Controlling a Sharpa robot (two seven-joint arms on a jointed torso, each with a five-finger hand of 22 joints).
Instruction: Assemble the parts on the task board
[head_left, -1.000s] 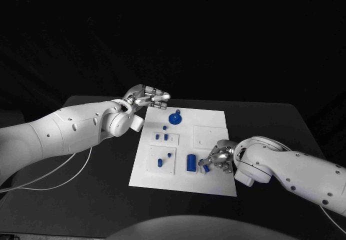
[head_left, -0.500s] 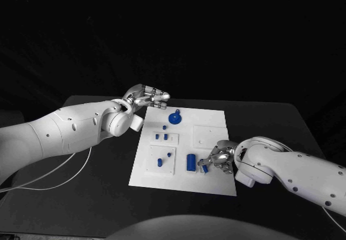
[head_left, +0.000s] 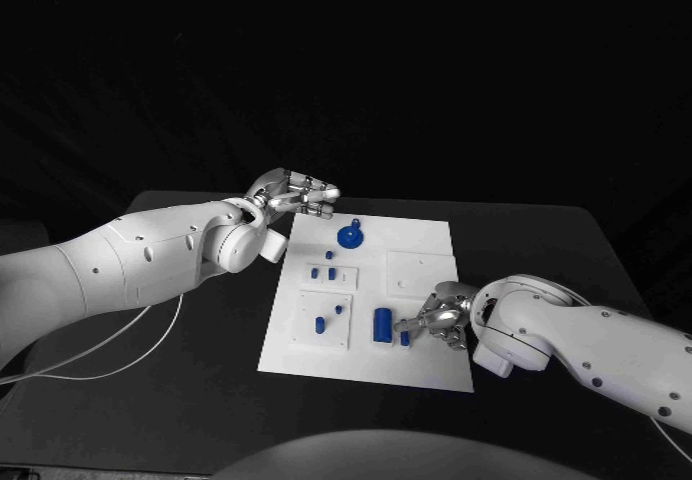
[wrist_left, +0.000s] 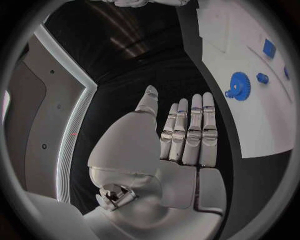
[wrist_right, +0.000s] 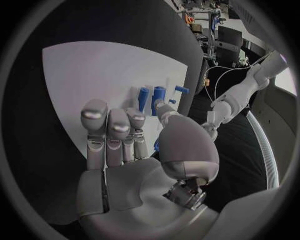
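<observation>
A small blue part, judged light, stiff and best pinched at its sides, is standing near the task board's right edge by the right hand; the left hand is being kept empty, fingers straight, at the far-left corner

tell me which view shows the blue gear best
The left wrist view: the gear is large there, teeth visible, lying unobstructed on the board. The head view shows it small, near the board's far edge. In the right wrist view I cannot pick it out.

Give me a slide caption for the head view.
Right hand reaches a small blue part on the white board; left hand hovers at its far corner.
</observation>
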